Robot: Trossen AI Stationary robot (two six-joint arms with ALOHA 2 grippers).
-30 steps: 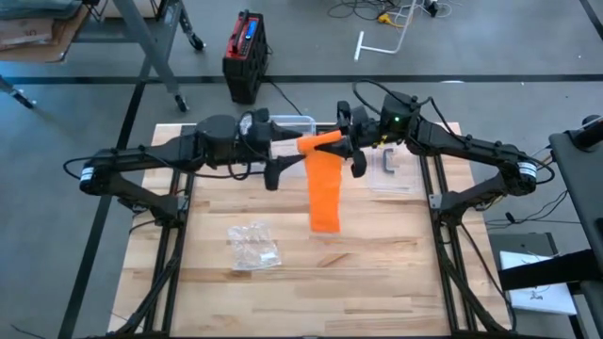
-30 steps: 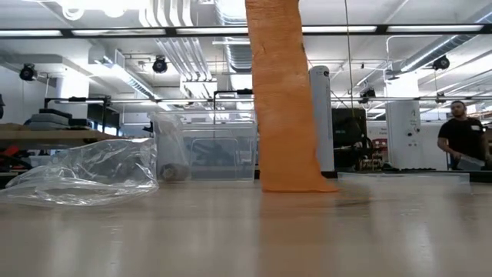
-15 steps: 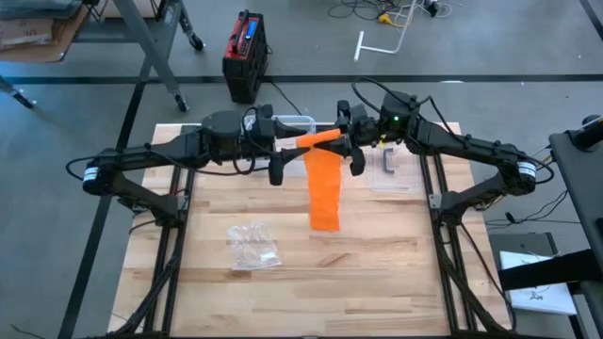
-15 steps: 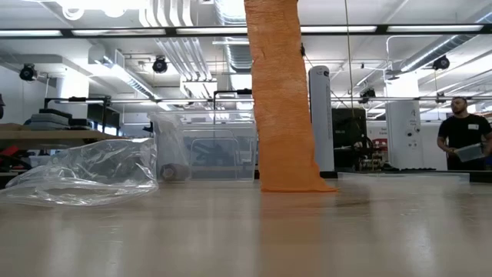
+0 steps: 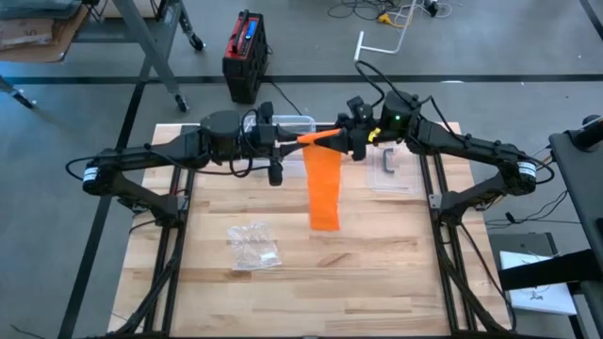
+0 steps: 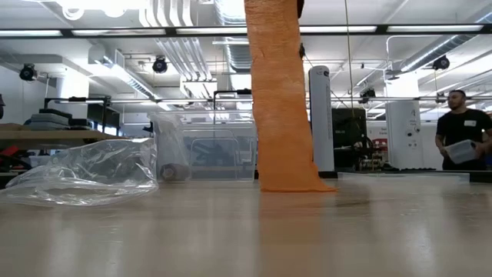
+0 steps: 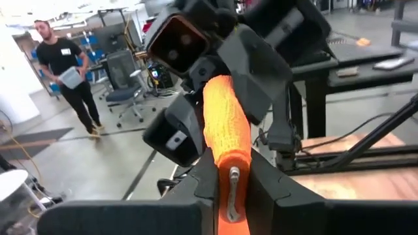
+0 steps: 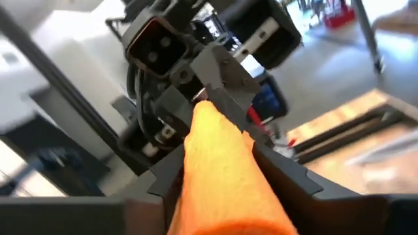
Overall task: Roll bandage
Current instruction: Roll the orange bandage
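An orange bandage is partly wound into a roll (image 5: 318,139) that lies level, high above the table, between my two grippers. Its loose tail (image 5: 325,193) hangs straight down, and the lower end (image 6: 288,183) rests on the wood. My left gripper (image 5: 287,143) comes from the table's left and is shut on the roll's left end. My right gripper (image 5: 350,139) comes from the right. Its fingers (image 8: 277,173) stand apart on either side of the roll's right end, close against it. My left gripper pinches the roll's left end (image 7: 225,140) between its two fingers. The fingers (image 7: 202,186) come level from the table's left and lie along the roll. The roll is clear of the table, and the tail hangs below it. My right gripper's fingers flank the roll's right end (image 8: 219,163); I cannot tell whether they touch it.
A crumpled clear plastic bag (image 5: 252,247) lies on the near left of the table. A clear container (image 5: 294,122) stands at the far edge behind the arms, and a clear lid with a handle (image 5: 388,162) lies at the far right. A person (image 6: 461,142) moves in the room beyond.
My left gripper has shut on the roll's left end. My right gripper has rolled about its own line, and the finger that pointed toward the table's near edge has swung up beside the roll. The roll and its hanging tail stay where they were.
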